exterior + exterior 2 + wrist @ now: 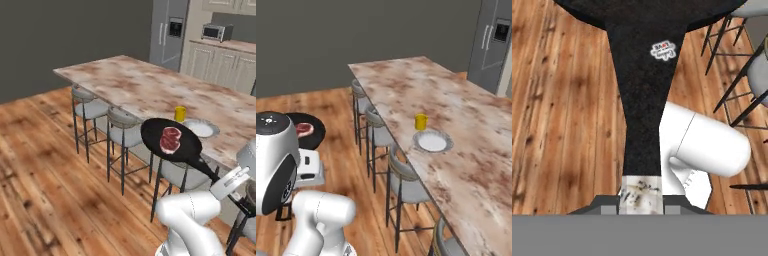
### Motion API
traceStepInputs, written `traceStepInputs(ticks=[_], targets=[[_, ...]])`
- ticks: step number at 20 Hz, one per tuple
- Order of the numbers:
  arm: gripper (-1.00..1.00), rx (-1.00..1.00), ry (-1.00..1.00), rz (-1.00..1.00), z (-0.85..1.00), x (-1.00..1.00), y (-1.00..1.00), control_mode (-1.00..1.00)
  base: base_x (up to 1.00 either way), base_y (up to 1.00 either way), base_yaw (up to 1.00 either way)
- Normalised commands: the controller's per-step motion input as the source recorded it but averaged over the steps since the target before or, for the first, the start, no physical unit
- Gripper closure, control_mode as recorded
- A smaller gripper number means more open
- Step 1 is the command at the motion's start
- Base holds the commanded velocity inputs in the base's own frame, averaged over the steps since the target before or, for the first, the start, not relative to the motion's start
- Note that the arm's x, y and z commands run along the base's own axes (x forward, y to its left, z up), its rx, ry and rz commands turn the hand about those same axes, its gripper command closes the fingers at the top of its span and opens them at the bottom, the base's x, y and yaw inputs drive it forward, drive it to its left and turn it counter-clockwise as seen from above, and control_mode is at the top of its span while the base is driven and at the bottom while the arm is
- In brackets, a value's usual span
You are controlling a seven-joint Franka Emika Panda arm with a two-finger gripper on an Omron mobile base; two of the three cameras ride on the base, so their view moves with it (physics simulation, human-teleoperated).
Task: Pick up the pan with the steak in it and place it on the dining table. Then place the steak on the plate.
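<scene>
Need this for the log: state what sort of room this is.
A home kitchen with a dining island, most likely: a long marbled dining table with stools, a steel fridge, and a microwave on cream cabinets.

Showing a thick white arm (192, 212), round and smooth like fat tubes stuck together. Wearing thin seam lines at the joints (278, 187). Showing one big round white joint with a flat dark cap (271, 121) and tiny white marks on it. Ending in a white boxy gripper (641, 200) with two small grey finger tips (604, 202).
</scene>
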Motion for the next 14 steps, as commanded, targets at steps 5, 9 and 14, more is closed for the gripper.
traceStepInputs(ticks=[5,9,14], targets=[[1.00,0.00,0.00,0.00,0.00,0.00,0.00,1.00,0.00,0.00,-0.50],[1.00,0.00,0.00,0.00,0.00,0.00,0.00,1.00,0.00,0.00,-0.50],[1.00,0.00,0.00,0.00,0.00,0.00,0.00,1.00,0.00,0.00,-0.50]])
